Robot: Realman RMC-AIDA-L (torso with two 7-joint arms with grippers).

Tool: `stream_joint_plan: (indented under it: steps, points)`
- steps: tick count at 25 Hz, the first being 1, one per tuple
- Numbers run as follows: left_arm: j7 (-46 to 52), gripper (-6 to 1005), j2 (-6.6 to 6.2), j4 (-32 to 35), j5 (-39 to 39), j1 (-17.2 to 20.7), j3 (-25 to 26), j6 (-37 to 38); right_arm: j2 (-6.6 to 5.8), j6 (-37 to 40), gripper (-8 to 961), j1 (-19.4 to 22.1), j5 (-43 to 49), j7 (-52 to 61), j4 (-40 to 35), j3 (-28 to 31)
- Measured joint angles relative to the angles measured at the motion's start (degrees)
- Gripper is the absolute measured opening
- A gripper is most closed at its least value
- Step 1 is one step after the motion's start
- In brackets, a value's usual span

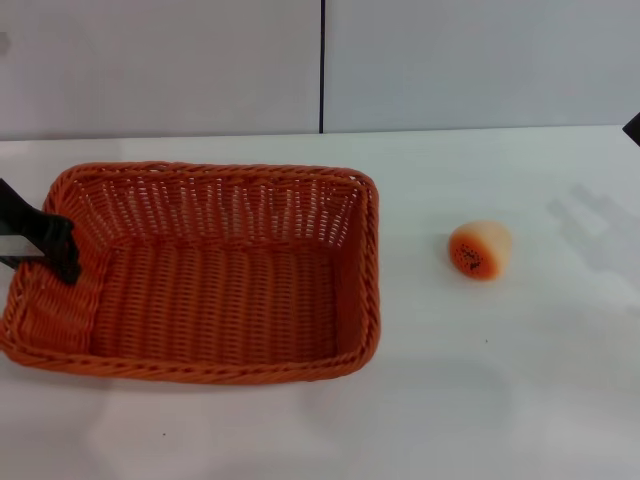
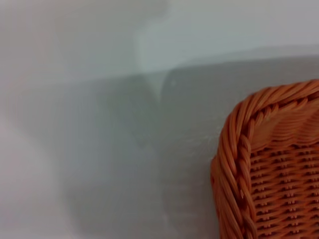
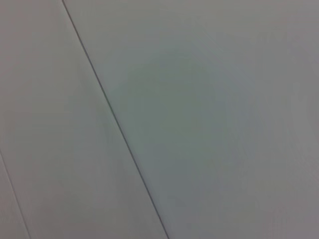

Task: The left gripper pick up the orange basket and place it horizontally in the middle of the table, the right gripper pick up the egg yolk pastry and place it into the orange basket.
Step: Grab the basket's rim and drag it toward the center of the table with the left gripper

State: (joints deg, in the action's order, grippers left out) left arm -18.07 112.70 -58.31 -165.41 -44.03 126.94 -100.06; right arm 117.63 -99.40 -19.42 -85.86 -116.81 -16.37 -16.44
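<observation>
The head view takes in the whole scene. The basket sits flat on the white worktop, left of centre, long side running left to right, open side up and nothing in it. The pastry lies on the worktop to the right of the basket, well apart from it, its orange speckled face turned toward the camera. The left gripper shows as a black shape at the left edge of the picture, at the basket's left short wall, with one dark finger reaching over the rim toward the inside. Whether its jaws are closed on the rim or standing open around it cannot be told from here. A small black corner at the far right edge, about level with the worktop's back edge, is all that shows of the right gripper; it is well away from the pastry, and the state of its jaws cannot be told.

The left wrist view shows what the head view does not: a close look at one rounded corner of the basket, with the braided rim and woven wall, and bare worktop beside it under a soft shadow. No fingers appear in it.

The right wrist view shows only a plain pale surface crossed by a thin dark seam line; neither basket nor pastry is in it.
</observation>
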Motion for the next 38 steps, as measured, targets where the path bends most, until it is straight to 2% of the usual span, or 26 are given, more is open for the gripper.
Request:
stream_joint_plan:
  steps: [7,17,21,34,38]
  points:
    - [0.44,218,1.43,1.9,0.0,-0.95,-2.88,-0.71,-0.03,0.52,511,0.0,0.0,0.0,-0.15,0.05]
    - [0.58,221,2.05,1.91,-0.01,-1.39,-4.4,-1.18,-0.04,0.78,512,0.0,-0.01,0.0,-0.3,0.05]
    - [0.07,222,3.2,0.93,0.24,-1.76,-4.58,-1.54,-0.04,0.79,512,-0.15,-0.1,0.0,-0.33,0.01]
    - [-1.31,225,3.04,-0.66,0.21,-2.55,-4.53,-1.93,-0.15,1.58,511,-1.13,-0.11,0.01,-0.42,0.0]
    - [-1.46,353,3.01,-3.38,0.13,-1.55,-4.46,-1.46,-0.43,1.61,512,-1.44,-0.11,0.28,-0.42,0.0]
